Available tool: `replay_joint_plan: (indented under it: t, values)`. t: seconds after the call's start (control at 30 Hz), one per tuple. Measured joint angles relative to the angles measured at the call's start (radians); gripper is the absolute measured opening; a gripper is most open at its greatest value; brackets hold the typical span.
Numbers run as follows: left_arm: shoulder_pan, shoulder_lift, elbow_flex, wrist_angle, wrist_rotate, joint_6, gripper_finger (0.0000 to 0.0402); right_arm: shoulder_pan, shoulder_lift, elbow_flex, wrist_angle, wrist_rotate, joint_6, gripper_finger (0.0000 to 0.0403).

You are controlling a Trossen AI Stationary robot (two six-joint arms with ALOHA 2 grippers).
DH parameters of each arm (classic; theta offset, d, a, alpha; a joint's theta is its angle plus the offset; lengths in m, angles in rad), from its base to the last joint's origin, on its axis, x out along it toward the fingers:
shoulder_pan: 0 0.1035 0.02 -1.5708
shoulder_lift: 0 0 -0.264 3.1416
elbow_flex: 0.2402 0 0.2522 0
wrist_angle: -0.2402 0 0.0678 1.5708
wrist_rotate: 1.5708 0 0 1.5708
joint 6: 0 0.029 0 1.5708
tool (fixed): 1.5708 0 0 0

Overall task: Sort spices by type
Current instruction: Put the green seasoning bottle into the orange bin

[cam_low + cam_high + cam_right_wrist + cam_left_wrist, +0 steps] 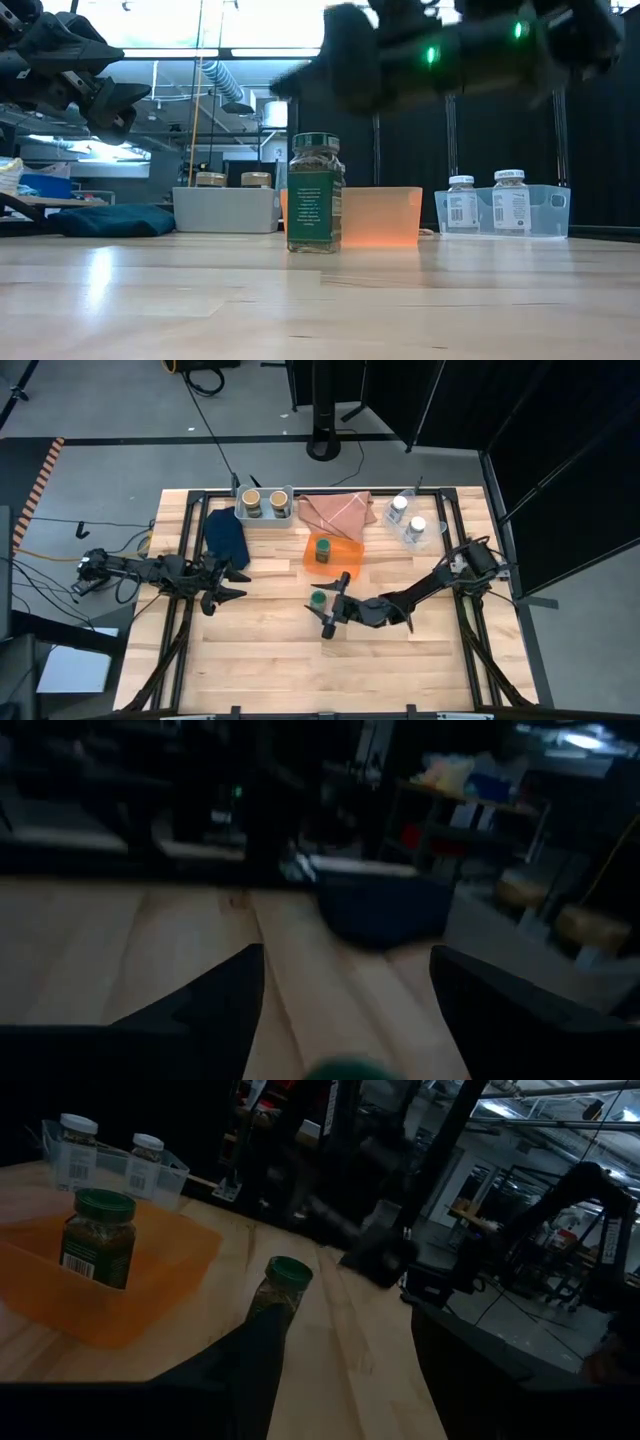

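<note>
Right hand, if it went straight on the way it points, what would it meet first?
Likely the left gripper, across the table from the open right hand; the green-capped jar's cap shows close up in the right wrist view. The jar is lower, so the hand might pass over it.

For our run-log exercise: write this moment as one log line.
task: sort spices | right gripper: open, beside loose green-capped jar on table | left gripper: open, idle near dark cloth | other green-capped jar: in orange tray
</note>
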Motion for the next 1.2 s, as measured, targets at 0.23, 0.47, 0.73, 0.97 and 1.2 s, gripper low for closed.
replay_joint_plan:
  t: [0.23,0.47,0.73,0.97,1.2]
  values:
    - [0.0,0.0,0.0,0.0,0.0,0.0,0.0224,-0.01,-0.245,0.049,-0.327,0.022,0.211,0.0281]
    - [0.0,0.0,0.0,-0.002,0.0,0.002,0.0224,-0.12,-0.356,0.457,-1.388,-0.364,0.469,0.0261]
    - [0.0,0.0,0.0,-0.003,0.001,0.001,0.0224,-0.204,-0.184,0.864,-1.856,-0.665,0.364,0.025]
    - [0.0,0.0,0.0,-0.002,0.002,-0.007,0.0224,-0.193,-0.027,1.044,-1.987,-0.731,0.301,0.0278]
    - [0.0,0.0,0.0,-0.002,0.003,-0.013,0.0224,-0.196,0.082,1.113,-2.147,-0.739,0.349,0.0322]
